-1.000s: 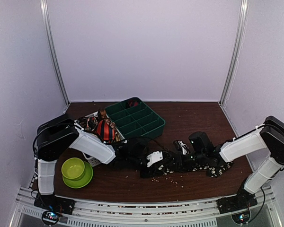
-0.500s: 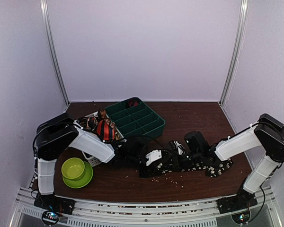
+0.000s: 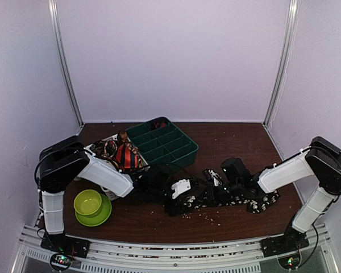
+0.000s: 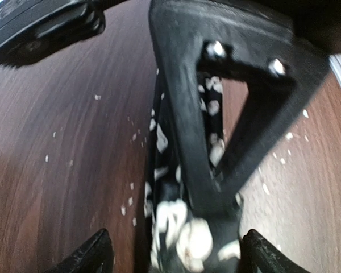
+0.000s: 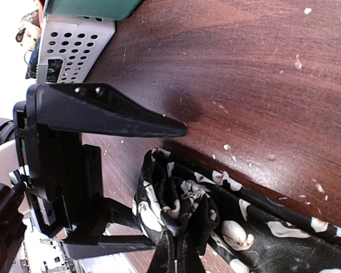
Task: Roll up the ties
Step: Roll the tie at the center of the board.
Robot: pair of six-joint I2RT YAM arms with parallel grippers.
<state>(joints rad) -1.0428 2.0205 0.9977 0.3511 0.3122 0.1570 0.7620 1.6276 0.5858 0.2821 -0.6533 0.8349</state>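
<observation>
The black tie with cream flower spots (image 3: 244,199) lies across the table's middle, and its left end is wound into a loose roll (image 5: 170,199). My right gripper (image 3: 213,185) is shut on the roll's core; in the right wrist view it (image 5: 179,259) pinches the fabric from below. My left gripper (image 3: 184,200) is open, one finger on each side of the roll (image 4: 187,239) without touching it. In the left wrist view my left gripper (image 4: 179,253) shows only its fingertips (image 4: 96,250). The right gripper's finger frame (image 4: 216,114) crosses over the tie.
A white perforated basket (image 3: 111,190) at the left holds a red-and-black striped tie (image 3: 126,156) and a brown-gold one (image 3: 105,149). A green compartment tray (image 3: 170,149) stands behind. A green bowl on a plate (image 3: 90,205) sits front left. White crumbs (image 3: 210,215) dot the table.
The left gripper and the tie's rolled end have shifted a little to the left. The right gripper stays shut on the roll.
</observation>
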